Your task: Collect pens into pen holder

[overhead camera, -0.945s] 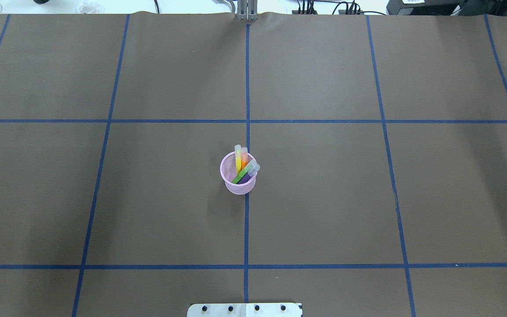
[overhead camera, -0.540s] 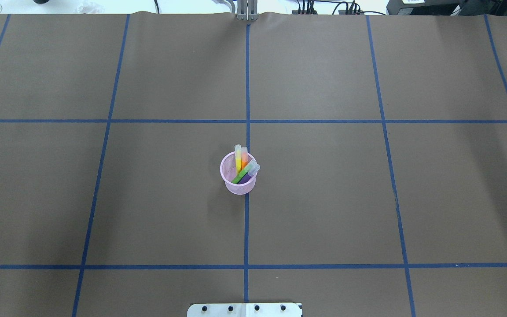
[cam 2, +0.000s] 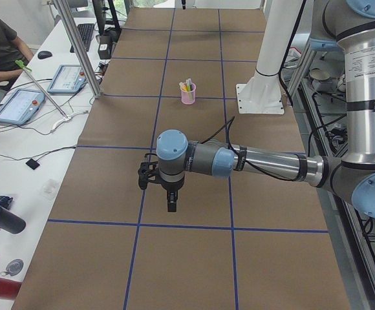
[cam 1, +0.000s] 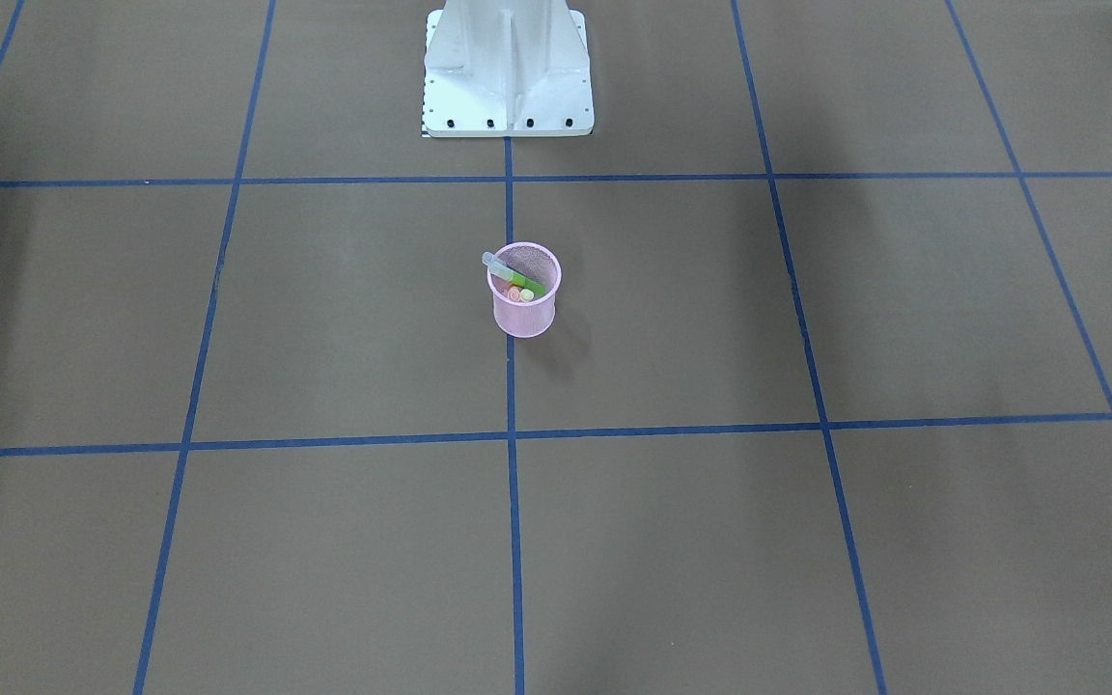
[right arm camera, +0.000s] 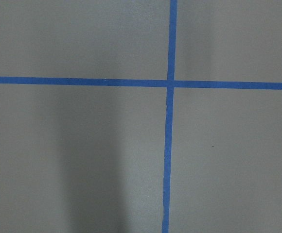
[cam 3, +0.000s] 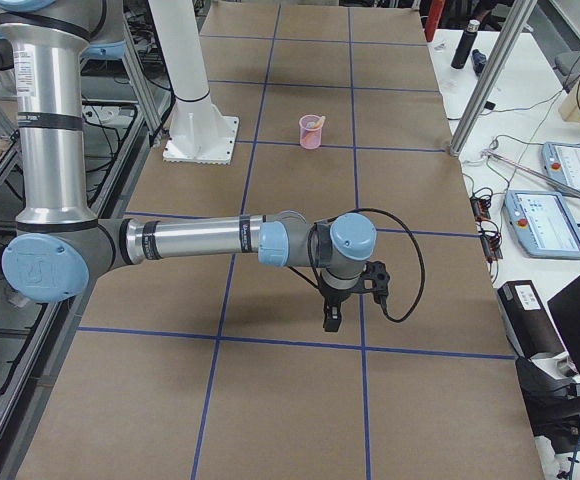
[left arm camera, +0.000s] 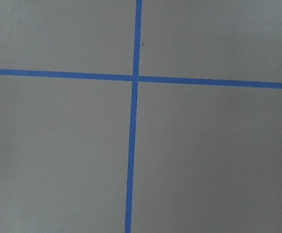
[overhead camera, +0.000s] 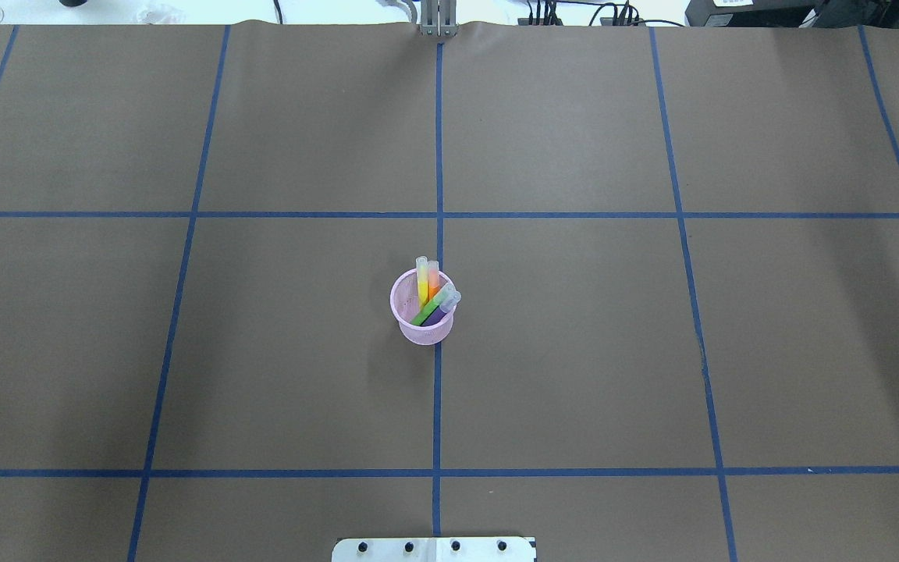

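Brown desk [overhead camera: 184, 351], blue tape lines [overhead camera: 438, 140]. Left end effector [cam 2: 171, 205] hangs well apart from the cup; can't tell if wide or narrow. One pen holder [overhead camera: 423, 334] mid-desk holds four: yellow pen [overhead camera: 422, 287], orange pen [overhead camera: 434, 281], green pen [overhead camera: 424, 314], purple pen [overhead camera: 438, 314]. Right end effector [cam 3: 331, 320] also well apart, can't tell. Collecting looks finished; next move likely just parking the arms.

Silver arm tubes [cam 2: 271, 165]; pale-blue joint caps [cam 2: 172, 144]; black cables [cam 3: 420, 260]; white bolted base [cam 1: 508, 97]

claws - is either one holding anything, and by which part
Neither holds anything that shows: the left claw and the right claw hang over the table, and all four pens stand in the pen holder.
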Robot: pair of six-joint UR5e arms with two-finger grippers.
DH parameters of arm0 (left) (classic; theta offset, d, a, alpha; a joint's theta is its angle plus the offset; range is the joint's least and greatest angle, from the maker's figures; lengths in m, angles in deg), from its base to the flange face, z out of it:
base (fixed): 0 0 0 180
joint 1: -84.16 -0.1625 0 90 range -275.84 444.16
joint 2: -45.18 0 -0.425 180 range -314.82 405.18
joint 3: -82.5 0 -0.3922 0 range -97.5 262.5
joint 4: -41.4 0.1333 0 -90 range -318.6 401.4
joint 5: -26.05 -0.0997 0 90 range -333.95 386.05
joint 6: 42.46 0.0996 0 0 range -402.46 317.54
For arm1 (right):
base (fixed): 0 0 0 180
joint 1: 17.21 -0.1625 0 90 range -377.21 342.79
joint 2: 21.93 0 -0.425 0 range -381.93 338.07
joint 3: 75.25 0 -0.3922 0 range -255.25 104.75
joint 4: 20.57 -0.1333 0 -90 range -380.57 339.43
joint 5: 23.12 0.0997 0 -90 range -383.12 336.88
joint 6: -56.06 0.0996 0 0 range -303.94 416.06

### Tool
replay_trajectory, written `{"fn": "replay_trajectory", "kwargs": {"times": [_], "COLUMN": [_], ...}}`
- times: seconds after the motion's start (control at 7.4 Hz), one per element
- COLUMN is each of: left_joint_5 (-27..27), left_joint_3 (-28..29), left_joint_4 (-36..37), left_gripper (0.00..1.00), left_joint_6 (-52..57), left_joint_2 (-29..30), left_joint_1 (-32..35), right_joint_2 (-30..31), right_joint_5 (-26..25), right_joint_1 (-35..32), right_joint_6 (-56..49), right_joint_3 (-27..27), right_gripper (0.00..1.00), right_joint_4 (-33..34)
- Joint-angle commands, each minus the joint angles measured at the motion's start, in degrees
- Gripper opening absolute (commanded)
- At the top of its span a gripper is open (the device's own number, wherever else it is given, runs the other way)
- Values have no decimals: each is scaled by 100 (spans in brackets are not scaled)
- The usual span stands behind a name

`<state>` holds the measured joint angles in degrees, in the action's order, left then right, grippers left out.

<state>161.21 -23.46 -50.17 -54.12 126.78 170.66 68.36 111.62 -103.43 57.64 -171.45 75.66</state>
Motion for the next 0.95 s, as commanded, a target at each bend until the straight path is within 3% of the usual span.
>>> {"fn": "replay_trajectory", "kwargs": {"times": [0.0,0.54,0.81], "left_joint_5": [-7,-7,-24], "left_joint_3": [75,198,487], "left_joint_4": [-1,-10,8], "left_gripper": [100,100,100], "left_joint_6": [-3,-3,-3], "left_joint_2": [-12,40,337], "left_joint_1": [-2,-11,-11], "right_joint_2": [-3,-3,14], "right_joint_5": [0,0,9], "right_joint_1": [0,0,0], "right_joint_6": [0,0,0], "right_joint_3": [4,-5,-31], "right_gripper": [100,100,100], "right_joint_4": [0,0,0]}}
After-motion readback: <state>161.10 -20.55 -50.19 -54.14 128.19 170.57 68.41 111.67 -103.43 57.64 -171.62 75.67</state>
